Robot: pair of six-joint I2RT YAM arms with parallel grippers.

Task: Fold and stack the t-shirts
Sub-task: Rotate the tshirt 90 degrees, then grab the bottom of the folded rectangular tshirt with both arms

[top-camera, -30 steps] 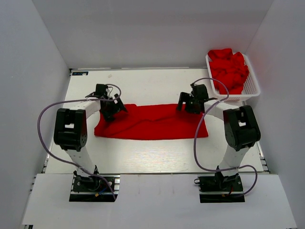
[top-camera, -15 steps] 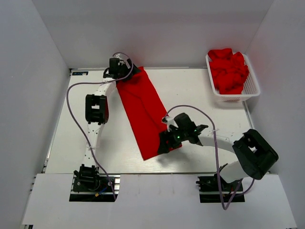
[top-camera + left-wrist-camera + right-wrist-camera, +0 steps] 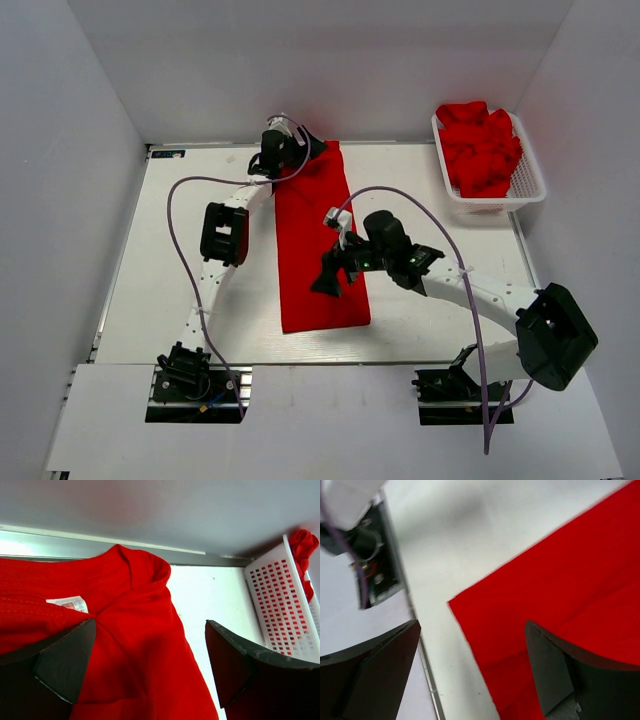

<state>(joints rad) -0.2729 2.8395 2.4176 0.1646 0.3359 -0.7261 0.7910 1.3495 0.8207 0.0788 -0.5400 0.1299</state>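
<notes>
A red t-shirt (image 3: 318,250), folded into a long narrow strip, lies on the white table (image 3: 180,260) a little left of the middle of the overhead view. It runs from the table's upper edge down almost to its lower edge, and its lower end is squared off. The left gripper (image 3: 293,150) sits at the upper end of the strip, at the top centre of the frame, close to the back wall (image 3: 320,70). Its jaws stand wide apart with nothing pinched between them. In the left wrist view the collar end of the shirt fills the left and centre, with a small white label (image 3: 67,603) at the left. One dark finger (image 3: 55,670) at the lower left lies over the red cloth, while the other at the lower right is over bare table. The right gripper (image 3: 330,278) hangs over the lower half of the strip, just right of the frame's centre. Its jaws are also spread wide and hold nothing. In the right wrist view a squared corner of the red cloth points toward the left of the frame between the two fingers (image 3: 375,675), with bare white table beside it. The fingertips do not touch the cloth. A white mesh basket (image 3: 530,185) stands at the upper right of the overhead view, well apart from the strip. It is filled with a heap of crumpled red t-shirts (image 3: 480,145), and its mesh wall also shows at the right edge of the left wrist view.
</notes>
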